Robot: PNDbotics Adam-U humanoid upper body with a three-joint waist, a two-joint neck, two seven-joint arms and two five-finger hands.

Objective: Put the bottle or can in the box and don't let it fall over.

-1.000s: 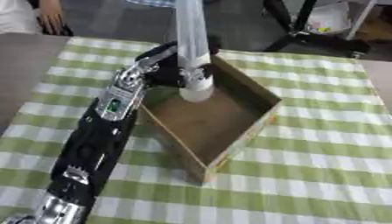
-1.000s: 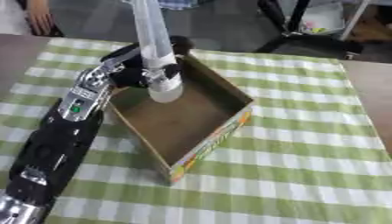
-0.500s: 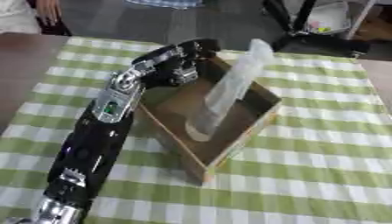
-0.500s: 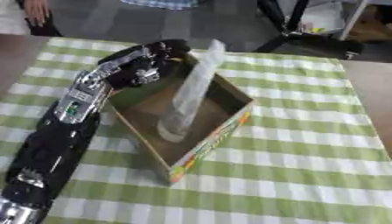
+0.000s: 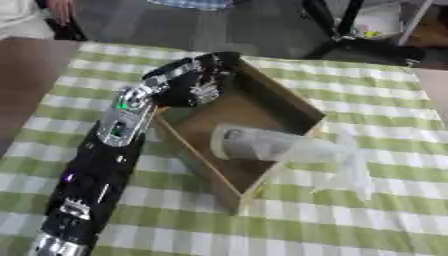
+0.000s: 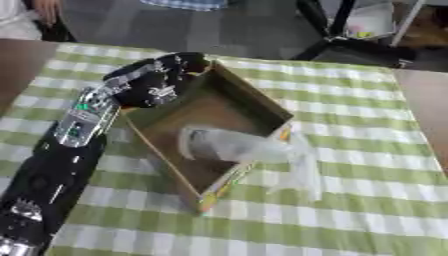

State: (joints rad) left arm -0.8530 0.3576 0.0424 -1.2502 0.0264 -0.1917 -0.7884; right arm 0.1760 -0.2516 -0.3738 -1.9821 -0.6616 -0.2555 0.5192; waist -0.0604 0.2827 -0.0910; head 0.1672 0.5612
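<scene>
A clear plastic bottle (image 5: 280,146) lies tipped over, its base inside the brown cardboard box (image 5: 262,95) and its neck sticking out over the box's right rim onto the green checked cloth. My left hand (image 5: 203,82) hovers at the box's far left corner, apart from the bottle, fingers relaxed and holding nothing. The black left arm (image 5: 114,145) runs down along the box's left side. The right hand shows in neither view.
A green and white checked cloth (image 5: 367,115) covers the table. Bare brown tabletop (image 5: 26,85) lies to the left. Black chair legs (image 5: 341,30) and a person's clothing stand beyond the far edge.
The bottle was upright in my left hand, then let go; it has tipped to the right and now lies across the box's rim. The hand has drawn back to the box's far corner.
</scene>
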